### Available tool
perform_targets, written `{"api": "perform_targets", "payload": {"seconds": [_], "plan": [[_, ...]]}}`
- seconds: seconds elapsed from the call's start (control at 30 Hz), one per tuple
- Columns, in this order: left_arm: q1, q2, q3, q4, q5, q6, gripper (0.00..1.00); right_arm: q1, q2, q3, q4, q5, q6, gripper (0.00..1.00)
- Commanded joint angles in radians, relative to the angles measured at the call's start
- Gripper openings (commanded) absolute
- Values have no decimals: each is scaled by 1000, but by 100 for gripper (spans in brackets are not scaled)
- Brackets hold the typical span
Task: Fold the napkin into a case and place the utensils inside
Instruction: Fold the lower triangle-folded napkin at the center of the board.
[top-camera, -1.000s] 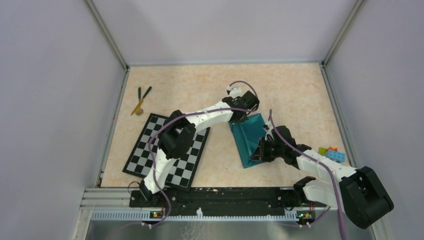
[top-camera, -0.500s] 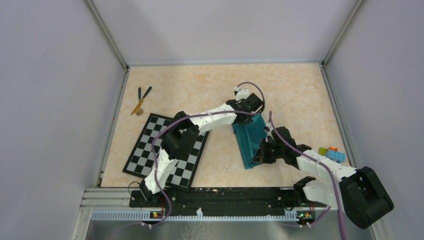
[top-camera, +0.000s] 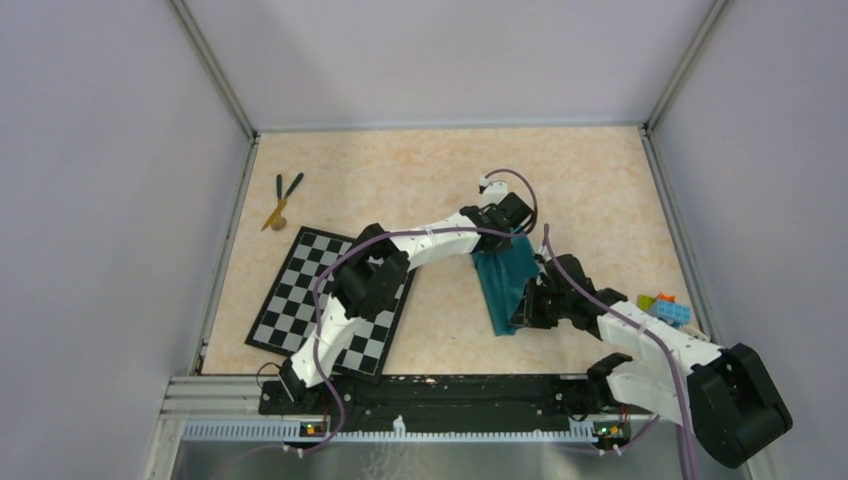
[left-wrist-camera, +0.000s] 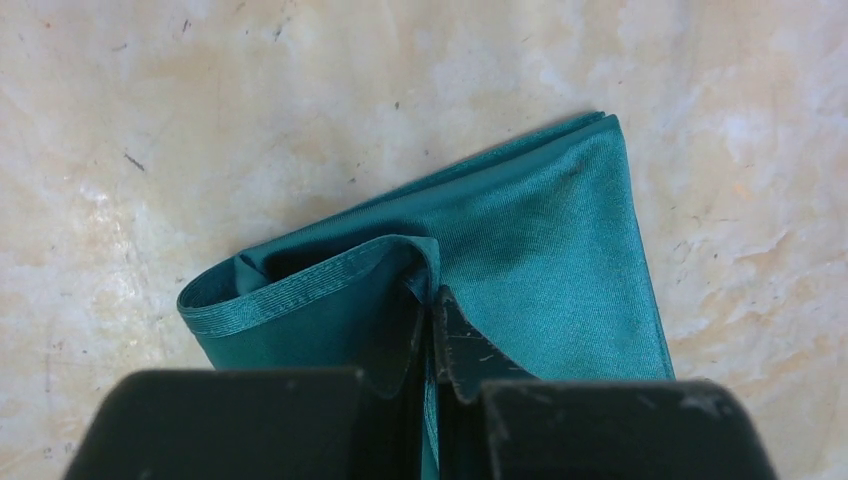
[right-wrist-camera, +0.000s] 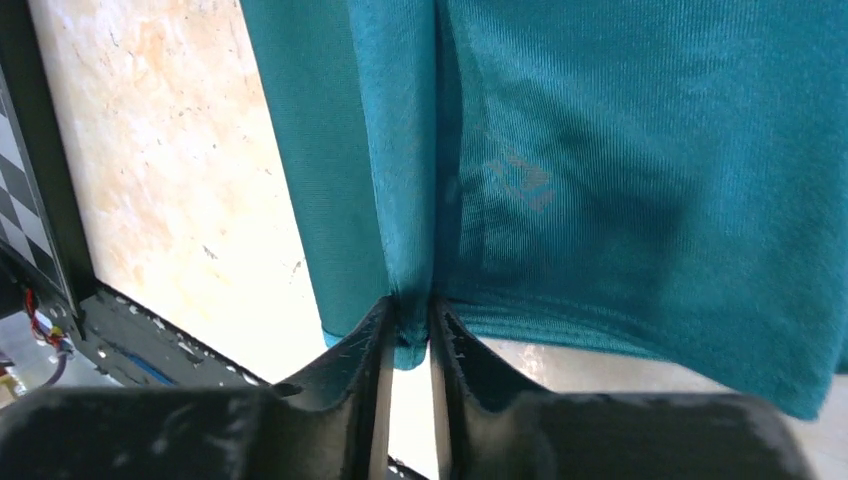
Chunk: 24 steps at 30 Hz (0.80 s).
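Top view: napkin (top-camera: 503, 283) lies on the counter (top-camera: 400, 180) just off centre toward 4 o'clock, folded into a narrow oblong running roughly 12 to 6. Left tool (top-camera: 512, 237) is on its 12 o'clock end, right tool (top-camera: 527, 300) on its 4 o'clock edge near the lower end. Left wrist view: left tool (left-wrist-camera: 432, 330) has its jaws almost together, pinching a raised fold of the napkin (left-wrist-camera: 540, 230). The hemmed edge curls into a loop at 9 o'clock of the tips, and the rest of the cloth lies flat in layers. Right wrist view: right tool (right-wrist-camera: 410, 330) is nipped on a vertical pleat at the napkin (right-wrist-camera: 620, 150) hem, with only a thin slit between the fingers and cloth in it. Utensils (top-camera: 281, 200) lie well apart at 10 o'clock near the left wall, two with dark green handles and tan heads, ends close together, not in the cloth. Checkerboard (top-camera: 330, 300) lies at 8 o'clock under the left arm. Toy blocks (top-camera: 665, 305) sit at the right edge, about 4 o'clock.
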Motion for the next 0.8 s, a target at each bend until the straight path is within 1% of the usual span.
{"api": "perform_targets", "payload": {"seconds": [0.0, 0.1, 0.17, 0.2, 0.3, 0.43, 0.47, 0.57, 0.67, 0.77], "plan": [[20, 4, 35, 67, -23, 23, 7, -1, -69, 70, -101, 65, 7, 25], [24, -2, 26, 67, -19, 16, 7, 0, -111, 93, -115, 115, 5, 41], [26, -9, 17, 74, -15, 16, 8, -2, -128, 103, -79, 149, 2, 52], [27, -11, 15, 75, -12, 16, 8, -2, -124, 109, -58, 159, -6, 55], [27, -16, 16, 75, -7, 15, 11, -2, -79, 122, 44, 178, -23, 57], [35, -17, 17, 80, 17, 2, 13, -3, 20, 119, 215, 179, -64, 58], [36, -16, 19, 81, 22, 0, 13, -2, 58, 128, 246, 179, -83, 56], [41, -15, 21, 75, 26, -2, 13, -2, 166, 174, 254, 203, -114, 51], [47, -18, 18, 72, 34, -11, 13, -2, 216, 186, 310, 212, -130, 41], [51, -24, 16, 70, 38, -17, 14, -2, 234, 184, 315, 246, -126, 30]]}}
